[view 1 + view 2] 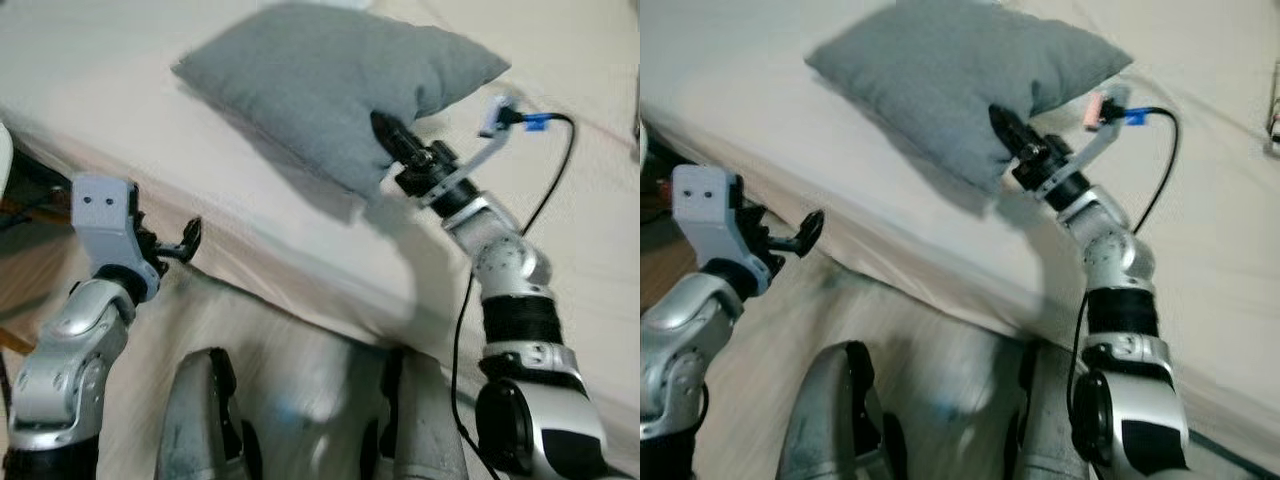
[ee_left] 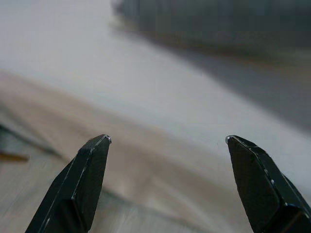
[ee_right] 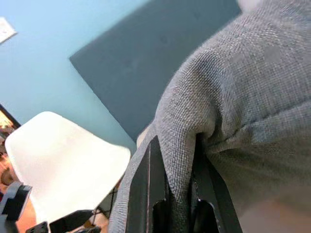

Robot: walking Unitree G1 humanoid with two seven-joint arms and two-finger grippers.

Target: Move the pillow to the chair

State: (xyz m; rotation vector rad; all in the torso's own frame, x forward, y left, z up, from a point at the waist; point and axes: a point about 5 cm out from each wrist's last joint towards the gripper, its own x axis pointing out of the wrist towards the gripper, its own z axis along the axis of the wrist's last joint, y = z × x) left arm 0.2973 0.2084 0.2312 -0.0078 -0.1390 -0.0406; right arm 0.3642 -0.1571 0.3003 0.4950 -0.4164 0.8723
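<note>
A grey fabric pillow [image 1: 330,75] is lifted above the cream bed [image 1: 120,110], its near corner pinched by my right gripper [image 1: 385,135], which is shut on it. In the right wrist view the two black fingers [image 3: 150,194] squeeze a fold of the pillow [image 3: 252,97], with the white chair [image 3: 58,155] behind. My left gripper [image 1: 190,238] hangs low at the bed's near edge, open with nothing between its fingers [image 2: 87,174].
The bed's front edge [image 1: 300,290] runs diagonally in front of me. A black cable [image 1: 550,180] loops off my right wrist. A dark blue panel on a light blue wall [image 3: 136,63] stands behind the chair. My legs [image 1: 210,420] are below.
</note>
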